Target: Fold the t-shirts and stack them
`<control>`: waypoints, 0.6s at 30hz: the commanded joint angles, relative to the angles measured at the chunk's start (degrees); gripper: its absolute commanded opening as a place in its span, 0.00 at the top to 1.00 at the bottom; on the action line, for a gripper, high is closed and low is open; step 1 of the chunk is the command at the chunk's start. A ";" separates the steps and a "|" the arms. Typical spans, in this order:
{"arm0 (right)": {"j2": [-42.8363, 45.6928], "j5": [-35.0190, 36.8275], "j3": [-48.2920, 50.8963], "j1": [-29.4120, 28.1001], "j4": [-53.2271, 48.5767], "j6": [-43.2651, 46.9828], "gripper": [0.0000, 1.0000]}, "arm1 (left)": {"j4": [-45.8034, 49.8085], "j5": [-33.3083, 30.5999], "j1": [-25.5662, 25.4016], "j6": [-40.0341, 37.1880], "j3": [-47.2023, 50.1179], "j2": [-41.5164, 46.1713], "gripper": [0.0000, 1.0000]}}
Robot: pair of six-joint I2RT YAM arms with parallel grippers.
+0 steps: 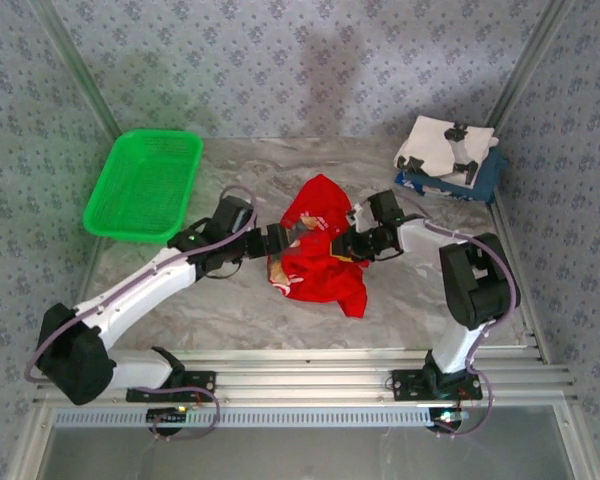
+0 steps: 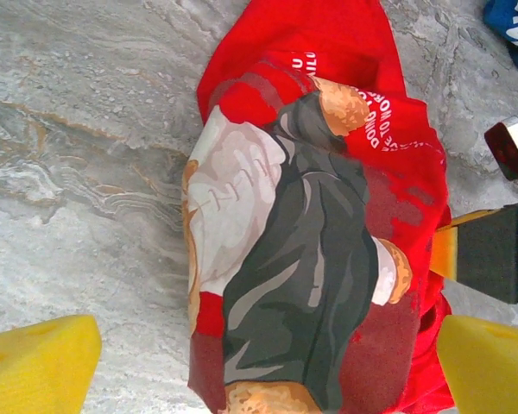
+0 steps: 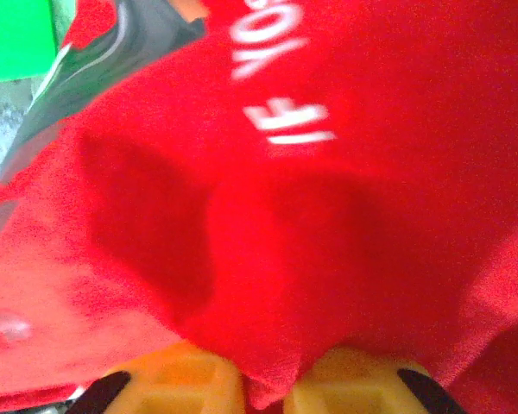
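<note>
Top ext.: high at near edge, facing far over whole table (image 1: 230, 300). L wrist: close above red t-shirt (image 2: 328, 52). R wrist: even closer. T-shirt shared by all.

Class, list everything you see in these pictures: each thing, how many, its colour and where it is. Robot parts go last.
red t-shirt: one, bright red with a printed picture, crumpled at the table's middle
white t-shirt: one, white with black marks, far right corner, on the navy one
navy t-shirt: one, navy, under the white one
basket: one, green, far left
table: one, grey marbled, under everything
left gripper: one, yellow-tipped, open over the red t-shirt
right gripper: one, yellow-tipped, shut on the red t-shirt
</note>
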State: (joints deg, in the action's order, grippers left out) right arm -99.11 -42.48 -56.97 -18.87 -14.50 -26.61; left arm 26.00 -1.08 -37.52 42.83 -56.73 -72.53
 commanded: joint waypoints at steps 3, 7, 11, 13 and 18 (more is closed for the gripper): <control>7.64 4.90 -16.25 1.51 -6.22 -1.93 1.00 | 5.14 -2.65 3.65 -2.00 0.26 5.54 0.00; 11.04 14.56 -44.94 3.91 -27.87 4.59 1.00 | 9.23 -3.96 7.53 -5.96 -4.36 6.88 0.00; 2.06 22.10 -83.48 3.60 -49.04 14.64 1.00 | 11.19 -3.93 10.44 -10.72 -12.45 4.48 0.00; -3.22 24.13 -99.74 2.80 -53.69 16.30 1.00 | 12.08 -3.24 12.07 -12.20 -17.79 2.02 0.00; 0.58 22.01 -91.44 0.09 -44.77 13.67 1.00 | 12.41 -0.82 14.07 -14.40 -27.52 -2.68 0.00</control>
State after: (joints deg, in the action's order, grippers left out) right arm -95.00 -21.50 -154.54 -17.19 -53.80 -14.15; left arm 36.49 -3.62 -24.10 31.83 -80.31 -73.47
